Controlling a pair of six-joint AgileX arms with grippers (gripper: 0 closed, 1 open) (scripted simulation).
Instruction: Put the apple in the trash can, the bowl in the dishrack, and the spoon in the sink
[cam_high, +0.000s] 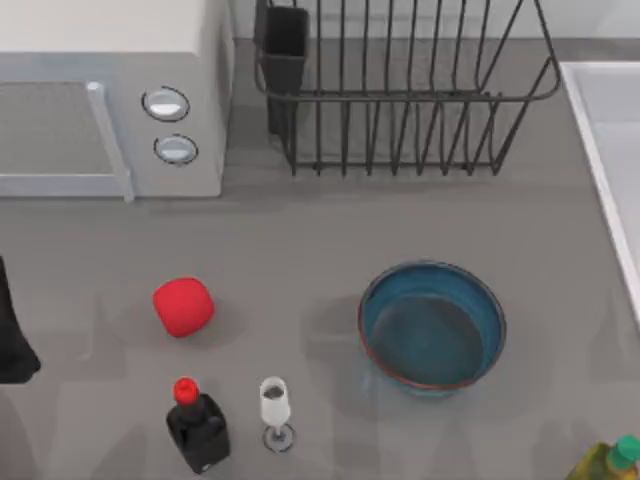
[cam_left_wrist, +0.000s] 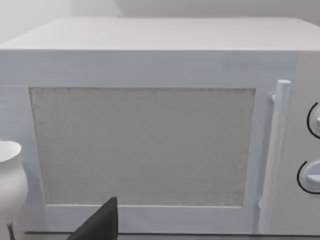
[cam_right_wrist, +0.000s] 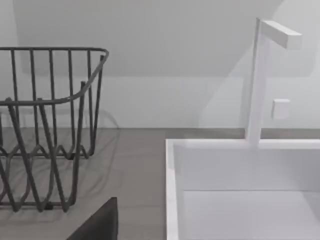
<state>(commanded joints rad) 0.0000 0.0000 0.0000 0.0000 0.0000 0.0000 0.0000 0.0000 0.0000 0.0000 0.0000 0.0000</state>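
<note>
Apple (cam_high: 183, 306) sits on the grey table (cam_high: 300, 240), left of centre, untouched, nothing gripping it. Bowl (cam_high: 432, 324) upright on the table right of centre, well apart from the apple, nearer than the dishrack (cam_high: 400, 90). Dishrack stands at the far side, centre-right, utensil cup (cam_high: 284, 45) at its far-left corner; seen too in the right wrist view (cam_right_wrist: 45, 125). Sink (cam_high: 610, 150) at the right edge, white rim; right wrist view shows its basin (cam_right_wrist: 240, 190) and a white faucet (cam_right_wrist: 260, 75). Microwave (cam_high: 110, 95) far left; left wrist view faces its door (cam_left_wrist: 145, 145).

Black bottle with red cap (cam_high: 198, 425) and small glass (cam_high: 275, 410) near edge, below the apple. Green-capped bottle (cam_high: 610, 460) at near right corner.

Left arm (cam_high: 12, 340) parked at the left edge. Grip state of both grippers: cannot tell.
</note>
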